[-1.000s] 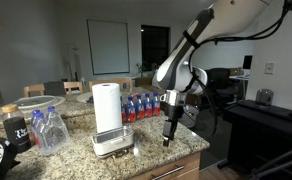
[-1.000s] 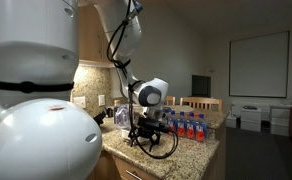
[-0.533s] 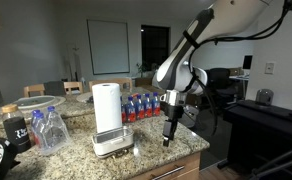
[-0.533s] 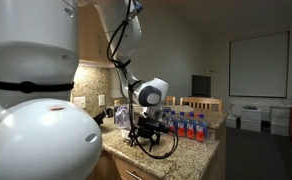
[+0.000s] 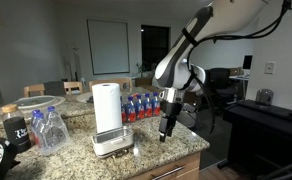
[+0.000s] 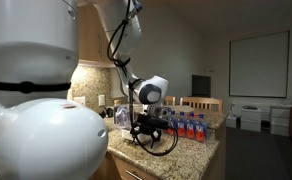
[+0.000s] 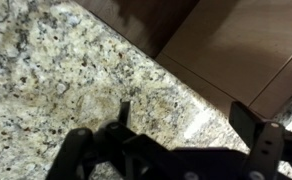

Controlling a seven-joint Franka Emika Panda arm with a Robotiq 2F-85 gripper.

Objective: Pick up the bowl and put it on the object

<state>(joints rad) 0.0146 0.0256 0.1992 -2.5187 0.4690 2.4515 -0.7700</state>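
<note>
One open hand [image 5: 167, 130] is hanging over the granite surface [image 5: 76, 158], fingers pointing straight down. In the wrist view the two fingers [image 7: 78, 152] are standing wide apart, and nothing but speckled stone and the surface's edge is showing between them, so it is carrying nothing. The paper towel roll [image 5: 106, 108] is our landmark. The bowl [image 5: 112, 146] is sitting low and white right at the roll's foot, on the camera side, while the hand is hovering well out from the roll, past that bowl, towards the surface's end. So the bowl is lying sideways from the hand, back towards the roll. The robot's cable is looking like a thin dark hoop near the hand.
</note>
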